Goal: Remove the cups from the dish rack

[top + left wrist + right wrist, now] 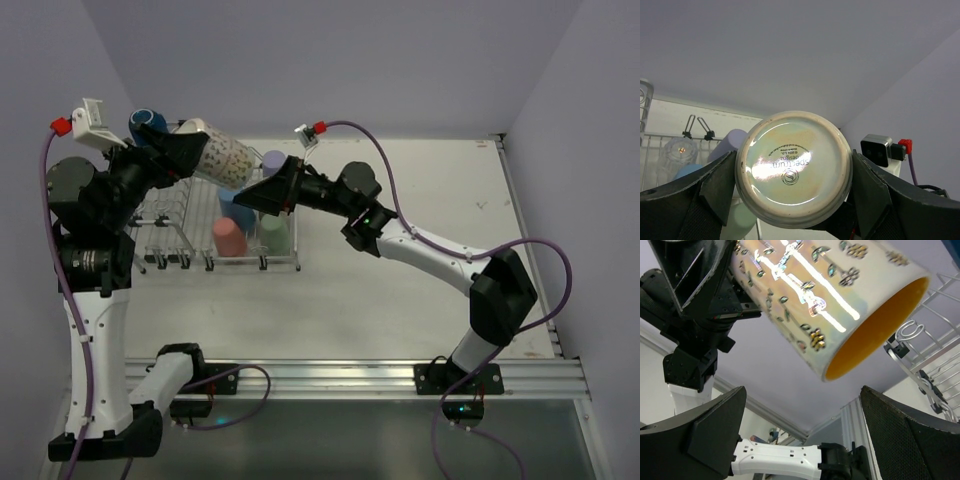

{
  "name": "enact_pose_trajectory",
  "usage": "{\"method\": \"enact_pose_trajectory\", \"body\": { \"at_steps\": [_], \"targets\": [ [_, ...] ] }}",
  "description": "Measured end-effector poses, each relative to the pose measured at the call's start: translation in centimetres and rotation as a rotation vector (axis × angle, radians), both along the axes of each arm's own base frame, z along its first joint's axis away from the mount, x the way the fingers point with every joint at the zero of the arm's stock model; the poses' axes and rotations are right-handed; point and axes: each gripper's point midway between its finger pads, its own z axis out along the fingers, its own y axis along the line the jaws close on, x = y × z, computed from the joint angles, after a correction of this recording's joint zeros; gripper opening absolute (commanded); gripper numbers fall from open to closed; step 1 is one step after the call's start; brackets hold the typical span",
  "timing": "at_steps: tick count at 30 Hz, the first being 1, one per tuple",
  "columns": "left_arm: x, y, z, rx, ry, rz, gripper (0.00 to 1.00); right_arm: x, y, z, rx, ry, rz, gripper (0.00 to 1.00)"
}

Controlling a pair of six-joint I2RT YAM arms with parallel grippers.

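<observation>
- Top view: bright, even, diffuse light. The table (420, 300) reads pale, with only faint, soft-edged shadows beneath the arms. Focus is sharp throughout.
- Left wrist view: the glossy base of the speckled mug (794, 172) carries white glare, strongest at 9 o'clock, yet its printed mark stays legible. The dish rack (670, 145) at 9 o'clock is soft. The fingers (867, 192) of the left tool (794, 186) are dark and nearly featureless.
- Right wrist view: glare streaks cross the mug's wall from 11 toward 2 o'clock. The fingers (910, 435) of the right tool (812, 437), at 5 and 7 o'clock, are underexposed.
</observation>
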Motion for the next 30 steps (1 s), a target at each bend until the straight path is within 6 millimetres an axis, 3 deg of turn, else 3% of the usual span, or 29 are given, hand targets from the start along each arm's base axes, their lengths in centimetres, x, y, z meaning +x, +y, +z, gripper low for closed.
{"method": "enact_pose_trajectory", "body": {
  "at_steps": [10,20,22,24,27,28,30],
  "targets": [
    [-1.4,-1.6,1.0,-0.045,-0.059,-0.079,0.00,1.1,-0.7,0.5,0.017,-0.043,-0.034,0.94],
    [-1.8,-2.7,-0.1,-0.073,-0.051,-0.135,0.00,0.7,-1.6,2.9,0.101,-0.130,-0.020,0.73],
    [-2.0,-2.9,-0.2,-0.081,-0.058,-0.147,0.00,0.4,-1.8,3.4,0.120,-0.142,-0.012,0.63],
    [-2.1,-3.1,-0.3,-0.100,-0.069,-0.157,0.00,0.1,-1.9,3.8,0.133,-0.141,0.007,0.59],
    [-2.7,-3.4,-0.1,-0.138,-0.096,-0.180,0.00,-0.3,-1.9,4.5,0.170,-0.126,0.036,0.39],
    [-2.9,-3.5,-0.1,-0.147,-0.105,-0.188,0.00,-0.3,-1.9,4.6,0.183,-0.119,0.044,0.26],
    [-3.3,-3.7,0.1,-0.169,-0.118,-0.202,0.02,-0.5,-2.0,4.7,0.201,-0.110,0.068,0.15]
  ]
}}
